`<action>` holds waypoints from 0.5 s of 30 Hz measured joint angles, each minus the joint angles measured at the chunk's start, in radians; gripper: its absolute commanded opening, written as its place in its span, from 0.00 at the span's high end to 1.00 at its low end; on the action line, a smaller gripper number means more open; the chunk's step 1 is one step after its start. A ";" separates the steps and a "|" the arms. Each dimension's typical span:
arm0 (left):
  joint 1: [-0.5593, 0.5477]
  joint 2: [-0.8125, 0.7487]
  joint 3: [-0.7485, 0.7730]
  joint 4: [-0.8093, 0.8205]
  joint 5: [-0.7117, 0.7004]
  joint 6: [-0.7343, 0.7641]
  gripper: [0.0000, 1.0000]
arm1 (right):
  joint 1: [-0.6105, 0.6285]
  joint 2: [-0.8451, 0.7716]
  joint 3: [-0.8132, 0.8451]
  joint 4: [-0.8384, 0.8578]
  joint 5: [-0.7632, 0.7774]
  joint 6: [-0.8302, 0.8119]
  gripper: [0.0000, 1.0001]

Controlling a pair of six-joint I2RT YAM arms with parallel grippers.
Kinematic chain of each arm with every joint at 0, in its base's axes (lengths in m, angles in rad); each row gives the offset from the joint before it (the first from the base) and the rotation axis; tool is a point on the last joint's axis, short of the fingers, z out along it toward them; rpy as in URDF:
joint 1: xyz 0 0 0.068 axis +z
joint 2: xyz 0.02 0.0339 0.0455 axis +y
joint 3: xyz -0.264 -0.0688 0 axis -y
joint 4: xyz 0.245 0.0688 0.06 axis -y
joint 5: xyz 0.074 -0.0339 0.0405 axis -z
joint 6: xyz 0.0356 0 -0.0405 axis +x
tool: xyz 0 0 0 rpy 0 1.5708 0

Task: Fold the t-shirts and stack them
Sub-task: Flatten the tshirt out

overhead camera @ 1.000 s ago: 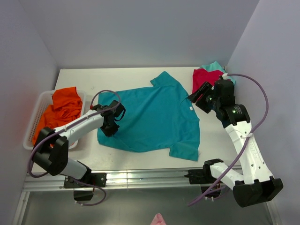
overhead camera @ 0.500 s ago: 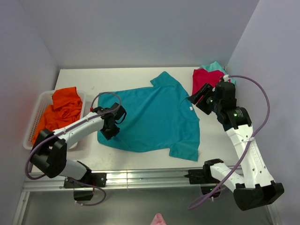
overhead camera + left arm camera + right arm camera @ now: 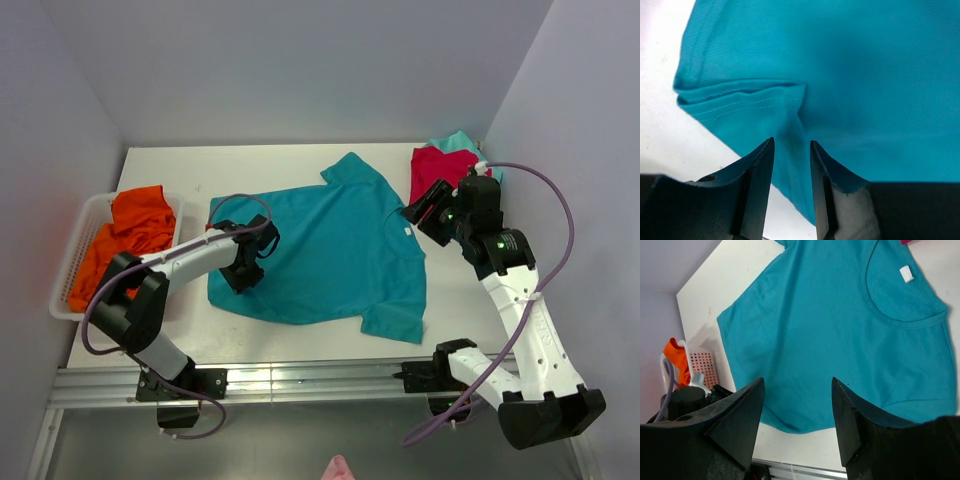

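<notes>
The teal-blue t-shirt [image 3: 320, 250] lies spread flat in the middle of the bench [image 3: 180, 170], its collar and white neck label [image 3: 906, 273] toward the right edge and its hem toward the left. The left hand [image 3: 241, 278] is down at the hem's near corner, its fingers a narrow gap apart over a turned-up fold of cloth. The right hand [image 3: 415, 210] hovers beside the collar, fingers wide apart and holding nothing. The orange t-shirt [image 3: 130, 235] is heaped in a white basket [image 3: 62, 285] at the left edge. The red t-shirt [image 3: 435, 165] and the light-teal t-shirt [image 3: 458, 141] sit bunched in the far right corner
</notes>
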 measured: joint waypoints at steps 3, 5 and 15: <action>0.000 0.014 0.017 0.010 0.000 0.013 0.59 | 0.000 0.000 -0.004 0.000 0.000 0.000 0.37; 0.000 0.017 0.023 0.011 0.000 0.019 0.59 | 0.000 0.000 -0.006 0.000 0.000 0.000 0.37; 0.000 0.042 0.028 0.016 0.000 0.032 0.61 | 0.000 -0.002 -0.019 0.000 0.008 0.000 0.37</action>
